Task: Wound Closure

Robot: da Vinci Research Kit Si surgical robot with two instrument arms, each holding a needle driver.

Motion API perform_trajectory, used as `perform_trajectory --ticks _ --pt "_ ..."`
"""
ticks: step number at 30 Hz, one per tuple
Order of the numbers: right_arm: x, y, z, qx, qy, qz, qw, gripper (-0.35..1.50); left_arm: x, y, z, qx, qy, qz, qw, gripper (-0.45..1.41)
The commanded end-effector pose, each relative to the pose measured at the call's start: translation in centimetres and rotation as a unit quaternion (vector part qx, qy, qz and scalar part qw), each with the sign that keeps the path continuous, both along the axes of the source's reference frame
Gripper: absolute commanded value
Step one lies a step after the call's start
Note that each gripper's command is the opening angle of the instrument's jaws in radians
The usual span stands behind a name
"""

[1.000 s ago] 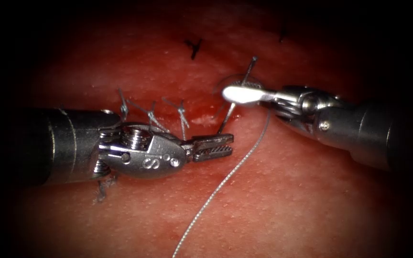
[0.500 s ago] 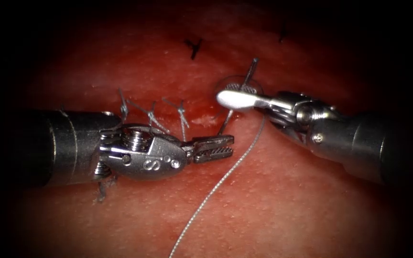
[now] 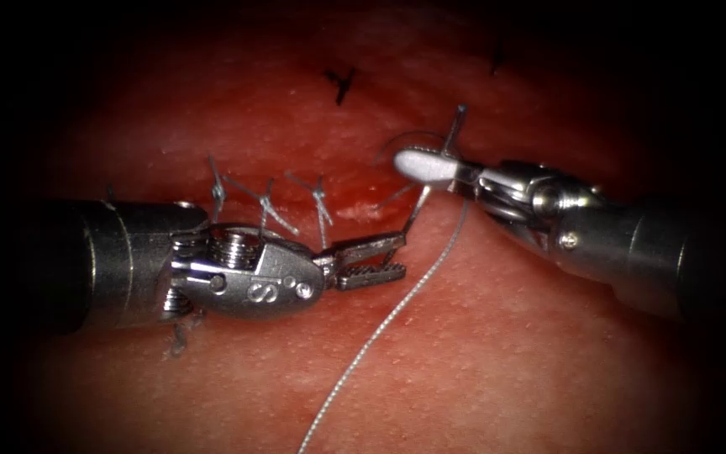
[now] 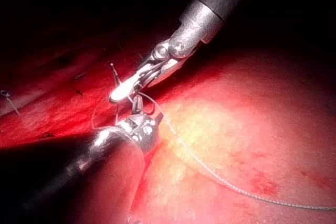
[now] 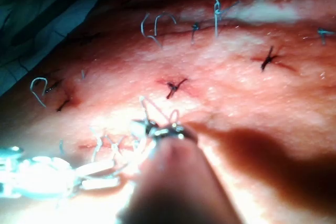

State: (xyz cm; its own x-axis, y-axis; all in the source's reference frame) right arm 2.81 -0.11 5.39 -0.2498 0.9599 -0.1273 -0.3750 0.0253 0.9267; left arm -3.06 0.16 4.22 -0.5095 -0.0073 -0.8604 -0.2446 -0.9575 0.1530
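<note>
The curved needle (image 3: 414, 210) stands steeply over the tissue (image 3: 514, 353), just right of the last stitch. My right tool (image 3: 418, 164) comes in from the right and is shut on the needle near mid-curve; the needle's upper end (image 3: 458, 116) sticks out above its jaws. My left tool (image 3: 395, 255) lies level on the left, jaws open and holding nothing, with the needle's lower end just off its upper jaw. I cannot tell whether the needle touches the tissue. The thread (image 3: 388, 324) trails from under the right tool toward the near edge. In the left wrist view the right tool (image 4: 123, 92) grips above the thread (image 4: 220, 179).
Several tied stitches with cut ends (image 3: 266, 202) cross the cut left of the needle, above the left tool's wrist. More dark knots (image 3: 342, 82) sit further back. Red fluid wets the tissue around the cut (image 3: 353, 210). The right wrist view shows stitches (image 5: 172, 85) beyond its own jaws.
The right tool's jaws closed on the needle and lifted it slightly up and right. The left tool's jaws, shut on the needle's lower end before, have opened and released it.
</note>
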Motion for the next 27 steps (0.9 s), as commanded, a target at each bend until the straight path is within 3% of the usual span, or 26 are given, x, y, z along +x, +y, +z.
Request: perform_trajectory --ticks 1,3,6,8,9,11,13,14,16,20,27 --pt "0.03 0.07 0.05 -0.004 0.005 -0.007 1.0 -0.35 -0.07 0.05 0.03 0.021 -0.007 -0.013 1.0 0.98" --pt "-0.02 0.13 0.1 -0.043 0.007 -0.039 0.998 -0.35 -0.05 0.05 0.0 0.081 -0.029 -0.047 0.995 1.23" --pt "-0.03 0.23 0.17 -0.135 0.006 -0.087 0.987 -0.35 0.01 0.02 -0.04 0.137 -0.069 -0.055 0.987 1.23" --pt "-0.03 0.27 0.21 -0.18 0.012 -0.103 0.978 -0.35 0.06 0.01 -0.05 0.174 -0.087 -0.06 0.979 0.81" --pt "-0.02 0.29 0.23 -0.221 0.013 -0.115 0.968 -0.35 0.12 0.01 -0.04 0.2 -0.109 -0.051 0.972 0.44" --pt "0.01 0.3 0.23 -0.273 0.009 -0.134 0.953 -0.35 0.17 0.03 -0.01 0.231 -0.128 -0.04 0.964 0.07" --pt "0.05 0.31 0.22 -0.327 0.016 -0.154 0.932 -0.35 0.22 0.09 0.05 0.26 -0.132 -0.024 0.956 -0.21" --pt "0.12 0.32 0.21 -0.379 0.023 -0.17 0.909 -0.35 0.25 0.17 0.2 0.284 -0.104 -0.02 0.953 -0.45" --pt "0.14 0.33 0.21 -0.388 0.028 -0.173 0.905 -0.35 0.26 0.19 0.25 0.29 -0.092 -0.023 0.952 -0.45" --pt "0.2 0.35 0.21 -0.446 0.03 -0.168 0.878 -0.35 0.27 0.34 0.64 0.302 -0.017 -0.017 0.953 -0.45" --pt "0.22 0.46 0.14 -0.517 0.001 -0.178 0.837 -0.35 0.19 0.3 1.17 0.294 0.052 -0.008 0.954 -0.45"
